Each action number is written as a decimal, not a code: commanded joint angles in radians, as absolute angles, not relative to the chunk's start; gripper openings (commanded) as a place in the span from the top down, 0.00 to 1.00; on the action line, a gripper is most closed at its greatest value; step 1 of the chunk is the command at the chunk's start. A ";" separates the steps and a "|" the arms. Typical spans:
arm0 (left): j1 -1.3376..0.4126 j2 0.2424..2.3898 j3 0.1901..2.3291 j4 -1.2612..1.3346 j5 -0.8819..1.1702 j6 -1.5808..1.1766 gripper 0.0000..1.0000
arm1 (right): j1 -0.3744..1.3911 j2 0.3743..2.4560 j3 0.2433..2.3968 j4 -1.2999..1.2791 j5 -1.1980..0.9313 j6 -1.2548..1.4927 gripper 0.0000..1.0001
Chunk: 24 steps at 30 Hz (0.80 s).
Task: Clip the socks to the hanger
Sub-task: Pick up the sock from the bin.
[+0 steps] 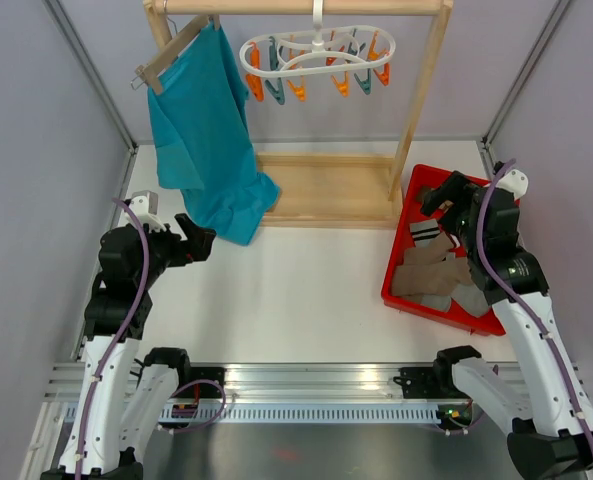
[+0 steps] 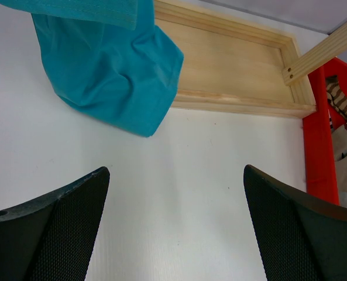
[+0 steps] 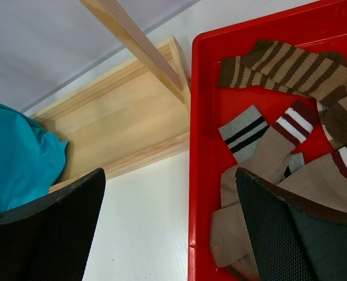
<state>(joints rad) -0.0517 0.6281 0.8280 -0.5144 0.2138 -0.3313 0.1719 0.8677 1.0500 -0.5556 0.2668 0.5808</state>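
Left claw: the left claw (image 1: 198, 243) is standing wide open and gripping nothing, hovering over the white surface (image 1: 286, 290) on the left side.
Right claw: the right claw (image 1: 438, 197) is also gaping wide and holding nothing, hanging over the far end of the red tray (image 1: 394, 262).
Socks: the socks (image 1: 434, 276) are lying in a loose heap inside the red tray at the right of the surface, with taupe-grey ones overlapping brown striped ones.
Socks to right claw: in the right wrist view the heap is showing beneath and around that claw's right finger (image 3: 290, 234), while the other finger is hanging over the surface beside the tray's left wall.
Socks to left claw: they are lying well apart from it.
Hanger: the hanger (image 1: 318, 42) is hanging from the top bar of the wooden rack (image 1: 326, 190), with orange and teal clips (image 1: 255, 86) dangling under its ring, well apart from both claws.
Shirt: the teal shirt (image 1: 201, 130) is draping from a wooden hanger (image 1: 171, 55), its hem resting near the left claw.
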 commanded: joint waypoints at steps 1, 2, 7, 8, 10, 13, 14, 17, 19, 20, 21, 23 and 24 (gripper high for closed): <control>-0.046 0.627 0.836 -0.500 0.230 -0.359 0.00 | 0.169 0.887 1.103 -0.575 0.310 0.610 0.02; -0.046 0.629 0.835 -0.499 0.232 -0.359 0.00 | 0.170 0.893 1.107 -0.587 0.324 0.614 0.02; -0.046 0.629 0.835 -0.499 0.230 -0.359 0.00 | 0.170 0.943 1.132 -0.626 0.367 0.660 0.02; -0.046 0.629 0.834 -0.500 0.230 -0.359 0.00 | 0.170 0.956 1.143 -0.646 0.385 0.667 0.02; -0.046 0.629 0.835 -0.500 0.230 -0.359 0.00 | 0.169 0.992 1.157 -0.663 0.399 0.687 0.02; -0.046 0.629 0.834 -0.500 0.232 -0.360 0.00 | 0.167 1.044 1.160 -0.678 0.437 0.715 0.02; -0.046 0.629 0.834 -0.502 0.230 -0.359 0.00 | 0.158 1.060 1.157 -0.678 0.452 0.719 0.02; -0.046 0.629 0.834 -0.502 0.229 -0.360 0.00 | 0.124 1.129 1.144 -0.680 0.462 0.735 0.02; -0.046 0.629 0.834 -0.502 0.229 -0.360 0.00 | 0.063 1.178 1.122 -0.673 0.433 0.748 0.02; -0.046 0.629 0.834 -0.502 0.232 -0.360 0.00 | 0.042 1.190 1.111 -0.669 0.420 0.756 0.04; -0.046 0.629 0.834 -0.502 0.230 -0.362 0.00 | 0.000 1.215 1.097 -0.660 0.413 0.761 0.06; -0.046 0.627 0.836 -0.500 0.236 -0.362 0.00 | -0.060 1.242 1.066 -0.638 0.391 0.776 0.07; -0.048 0.626 0.835 -0.500 0.239 -0.364 0.00 | -0.102 1.270 1.059 -0.631 0.385 0.779 0.09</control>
<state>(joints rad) -0.0517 0.6285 0.8280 -0.5148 0.2161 -0.3321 -0.0257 1.2346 1.0821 -0.6453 0.3988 0.7364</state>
